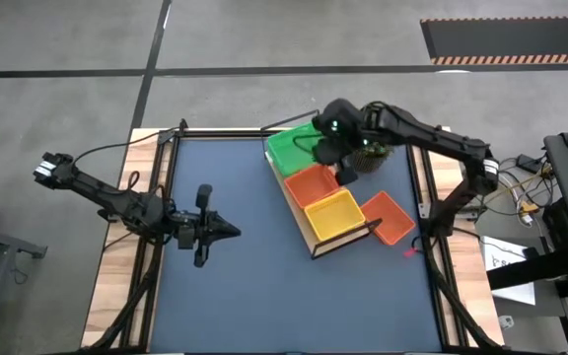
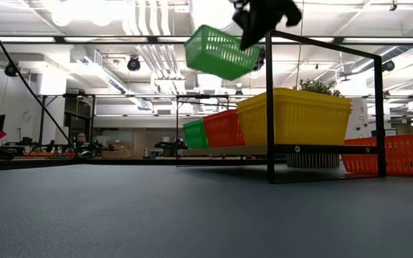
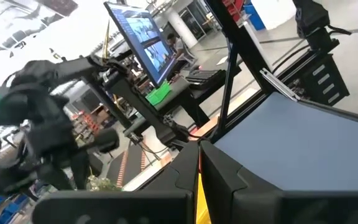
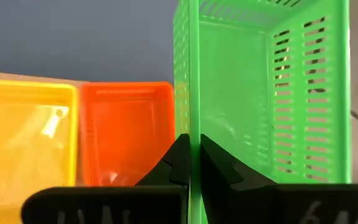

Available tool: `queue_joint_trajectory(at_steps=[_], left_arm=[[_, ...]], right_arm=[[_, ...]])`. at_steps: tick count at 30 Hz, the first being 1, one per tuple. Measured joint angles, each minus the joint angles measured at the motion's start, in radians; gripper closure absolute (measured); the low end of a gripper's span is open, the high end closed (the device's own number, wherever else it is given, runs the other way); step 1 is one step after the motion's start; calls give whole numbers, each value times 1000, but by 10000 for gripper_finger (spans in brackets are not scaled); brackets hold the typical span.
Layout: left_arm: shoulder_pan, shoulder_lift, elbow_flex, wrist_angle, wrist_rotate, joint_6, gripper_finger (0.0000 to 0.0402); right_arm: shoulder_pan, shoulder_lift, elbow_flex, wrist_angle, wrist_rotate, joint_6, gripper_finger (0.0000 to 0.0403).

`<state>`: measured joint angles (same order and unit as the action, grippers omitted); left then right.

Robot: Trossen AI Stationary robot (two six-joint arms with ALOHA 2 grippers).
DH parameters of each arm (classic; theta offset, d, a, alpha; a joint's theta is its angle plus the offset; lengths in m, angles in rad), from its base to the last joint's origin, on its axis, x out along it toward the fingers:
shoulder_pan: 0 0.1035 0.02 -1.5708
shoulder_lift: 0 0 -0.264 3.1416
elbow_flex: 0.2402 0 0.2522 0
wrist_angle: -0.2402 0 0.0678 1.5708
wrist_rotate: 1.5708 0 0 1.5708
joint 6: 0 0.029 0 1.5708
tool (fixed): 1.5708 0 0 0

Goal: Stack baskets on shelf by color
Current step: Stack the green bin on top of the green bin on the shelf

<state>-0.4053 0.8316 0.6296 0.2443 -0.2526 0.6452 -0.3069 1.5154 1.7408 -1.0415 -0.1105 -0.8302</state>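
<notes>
Shelf (image 1: pixel 316 245) holds green, red-orange (image 1: pixel 311 182), yellow (image 1: pixel 334 212) baskets in a row. R gripper (image 4: pixel 190 163) pinches a green basket (image 2: pixel 219 51) by its wall, tilted, airborne above shelf's green end. I'd level it, centre over green one (image 2: pixel 194 133), then lower. L gripper (image 1: pixel 227 229) idle mid-table, fingers together.
</notes>
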Motion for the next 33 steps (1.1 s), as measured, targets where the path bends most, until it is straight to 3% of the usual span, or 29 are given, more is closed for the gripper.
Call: queue_joint_trajectory(at_steps=[5,9,21,24,33], left_arm=[[0,-4,0,0,-11,21,402],[0,-1,0,0,-18,26,402],[0,-1,0,0,-18,26,402],[0,-1,0,0,-18,26,402],[0,-1,0,0,-18,26,402]], right_arm=[[-119,19,-73,76,-94,-35,394],[-152,46,-118,130,-108,-82,394],[-163,166,-135,180,-59,-101,394],[-163,175,-135,177,-17,-105,394],[-163,177,-136,180,-20,-116,394]])
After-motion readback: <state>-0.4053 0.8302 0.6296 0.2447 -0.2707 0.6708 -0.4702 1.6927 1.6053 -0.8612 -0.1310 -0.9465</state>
